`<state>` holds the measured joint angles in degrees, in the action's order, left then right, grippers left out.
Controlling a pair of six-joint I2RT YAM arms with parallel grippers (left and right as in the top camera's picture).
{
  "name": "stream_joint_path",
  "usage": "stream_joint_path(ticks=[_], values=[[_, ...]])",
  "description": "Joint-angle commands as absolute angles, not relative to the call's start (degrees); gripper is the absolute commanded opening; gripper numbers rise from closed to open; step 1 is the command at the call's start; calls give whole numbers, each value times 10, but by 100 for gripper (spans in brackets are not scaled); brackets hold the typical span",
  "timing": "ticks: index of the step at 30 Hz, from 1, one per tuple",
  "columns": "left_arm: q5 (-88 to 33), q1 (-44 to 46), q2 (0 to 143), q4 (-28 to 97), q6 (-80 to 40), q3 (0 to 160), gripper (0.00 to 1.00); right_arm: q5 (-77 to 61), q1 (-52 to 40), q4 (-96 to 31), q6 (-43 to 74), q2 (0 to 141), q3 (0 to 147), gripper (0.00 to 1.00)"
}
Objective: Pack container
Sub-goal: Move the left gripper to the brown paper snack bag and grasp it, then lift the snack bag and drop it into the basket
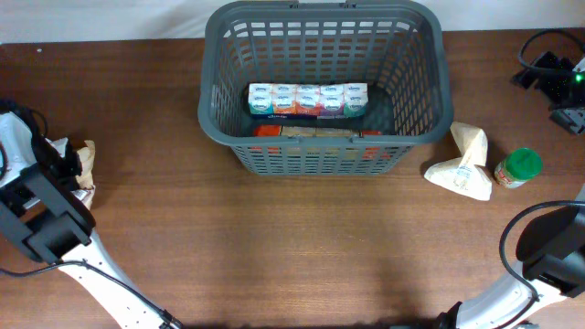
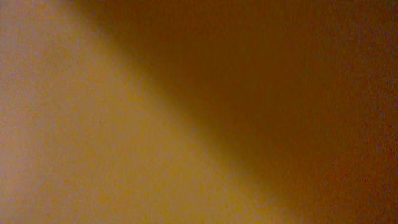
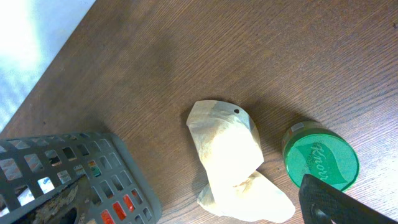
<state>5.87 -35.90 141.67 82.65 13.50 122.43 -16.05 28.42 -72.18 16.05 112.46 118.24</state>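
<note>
The dark grey container (image 1: 324, 151) stands at the back middle of the table. It holds a row of small colourful boxes (image 1: 308, 99) with red packets (image 1: 315, 133) in front of them. Its corner also shows in the right wrist view (image 3: 134, 171). My left gripper (image 1: 66, 163) is at the far left against a brown crinkled packet (image 1: 85, 157). The left wrist view is only an orange-brown blur. A cream paper bag (image 1: 464, 163) (image 3: 229, 149) and a green-lidded jar (image 1: 518, 167) (image 3: 320, 163) lie right of the container. Both dark fingers of my right gripper (image 3: 333, 202) show, wide open, holding nothing.
My black right gripper with its cable is held above the table at the back right. The right arm's base (image 1: 553, 251) is at the front right, the left arm's body (image 1: 41, 215) at the front left. Bare wooden tabletop (image 1: 302, 247) lies in front of the container.
</note>
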Motion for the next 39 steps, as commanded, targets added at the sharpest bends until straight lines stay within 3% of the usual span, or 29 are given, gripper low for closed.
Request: stream_joint_path(ticks=[1, 4, 10, 15, 18, 24, 32, 39], values=[[82, -357, 1444, 822, 87, 1189, 2, -158, 284, -722, 159, 1117, 1187, 99], [43, -346, 1443, 851, 84, 1223, 2, -158, 284, -722, 159, 1117, 1187, 99], [-125, -310, 1439, 944, 118, 1463, 1, -158, 284, -722, 159, 1117, 1187, 99], [-127, -275, 1421, 957, 119, 1670, 1, -158, 284, -722, 159, 1117, 1187, 99], [-127, -220, 1401, 957, 194, 1802, 2, -158, 284, -722, 159, 1117, 1187, 99], [-65, -56, 1306, 872, 266, 1798, 2, -158, 284, -722, 159, 1117, 1187, 99], [-57, 227, 1301, 803, 588, 1781, 2, -158, 284, -722, 159, 1117, 1187, 99], [-60, 322, 1391, 793, 595, 1655, 2, -158, 284, -722, 159, 1117, 1187, 99]])
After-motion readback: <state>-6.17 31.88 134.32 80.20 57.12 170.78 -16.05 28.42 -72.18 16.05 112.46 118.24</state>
